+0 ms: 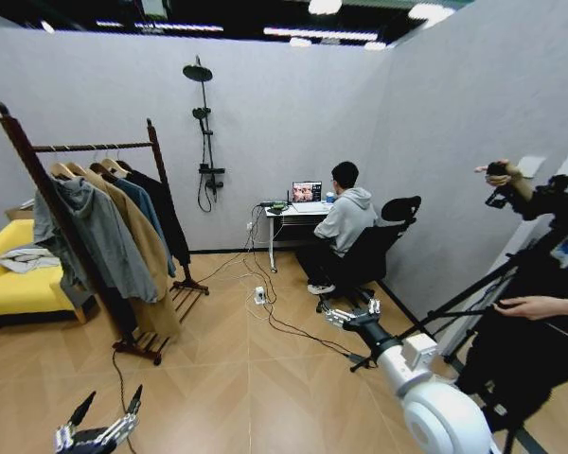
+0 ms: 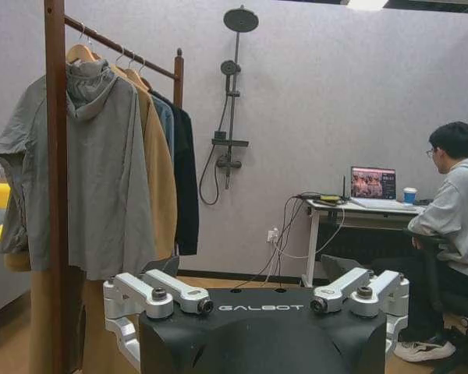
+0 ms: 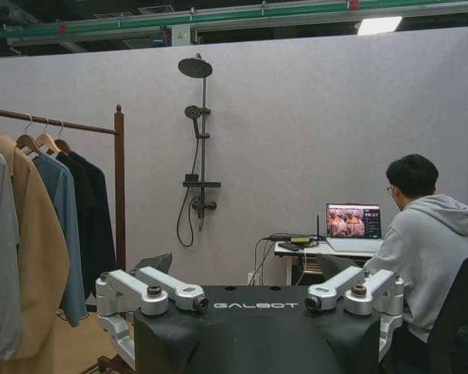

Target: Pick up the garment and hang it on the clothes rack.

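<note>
You are looking at the garment [image 1: 168, 219] already hanging on the clothes rack [image 1: 93, 148] — it is the black coat sitting last in the row, nearest the far post, beside the teal-blue jacket [image 1: 140, 206], with the tan coat [image 1: 137, 248] and the grey hoodie [image 1: 95, 236] hanging in front of it toward the near post. In the left wrist view the garment [image 2: 187, 183] is showing as a dark strip behind the other clothes, and in the right wrist view it [image 3: 93, 214] is hanging just beside the far post. The rack is standing on the wooden floor [image 1: 246, 369] at the left of the room, with a yellow sofa [image 1: 14, 284] behind it. Your left gripper [image 1: 102, 416] is hovering low at the bottom edge of the head view, well apart from the rack, its fingers spread wide and holding nothing; your right gripper [image 1: 352, 309] is reaching forward at mid-right, also spread wide and empty. Farther back a shower fixture [image 1: 204, 132] is hanging on the grey wall, and a person is sitting at a small desk [image 1: 289, 213] with a laptop [image 1: 307, 192] — touching none of the clothes.
</note>
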### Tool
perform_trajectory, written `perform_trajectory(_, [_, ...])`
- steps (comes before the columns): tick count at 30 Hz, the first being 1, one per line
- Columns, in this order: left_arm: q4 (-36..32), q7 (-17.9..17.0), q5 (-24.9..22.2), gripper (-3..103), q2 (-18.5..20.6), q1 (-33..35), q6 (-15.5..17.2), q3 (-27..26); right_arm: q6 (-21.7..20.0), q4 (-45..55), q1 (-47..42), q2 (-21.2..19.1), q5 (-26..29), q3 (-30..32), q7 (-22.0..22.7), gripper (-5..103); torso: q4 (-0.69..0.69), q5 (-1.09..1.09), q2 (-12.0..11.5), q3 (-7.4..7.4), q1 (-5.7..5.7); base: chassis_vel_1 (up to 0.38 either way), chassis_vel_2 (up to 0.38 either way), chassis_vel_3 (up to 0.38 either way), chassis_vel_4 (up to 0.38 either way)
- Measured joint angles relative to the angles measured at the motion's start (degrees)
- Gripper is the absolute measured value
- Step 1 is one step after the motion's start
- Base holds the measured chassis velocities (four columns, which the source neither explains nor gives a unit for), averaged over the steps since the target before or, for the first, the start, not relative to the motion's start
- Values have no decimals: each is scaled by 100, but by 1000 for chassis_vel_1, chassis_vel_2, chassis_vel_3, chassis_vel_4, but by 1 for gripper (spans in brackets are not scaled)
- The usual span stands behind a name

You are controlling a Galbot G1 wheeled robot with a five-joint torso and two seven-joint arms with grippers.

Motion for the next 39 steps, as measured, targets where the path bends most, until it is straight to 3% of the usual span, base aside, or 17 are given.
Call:
perform_trajectory(14, [0, 0, 0, 100, 0, 0, 0, 0, 156, -72, -27, 50, 72, -3, -80, 100, 1, 0, -2, 2, 4, 12, -8, -12, 10])
perform_trajectory(24, [0, 0, 0, 100, 0, 0, 0, 0, 194, -85, -182, 237, 513, 110, -224, 100, 1, 0, -2, 1, 3, 0, 0, 0, 0])
perform_trajectory(32, [0, 0, 0, 100, 0, 0, 0, 0, 69, 46, -789, 424, 563, 936, -880, 100, 0, -1, -1, 0, 3, 0, 0, 0, 0])
perform_trajectory(39, [0, 0, 0, 100, 0, 0, 0, 0, 574, -378, -1250, 557, 308, 1829, -1059, 100, 0, 1, -1, 0, 2, 0, 0, 0, 0])
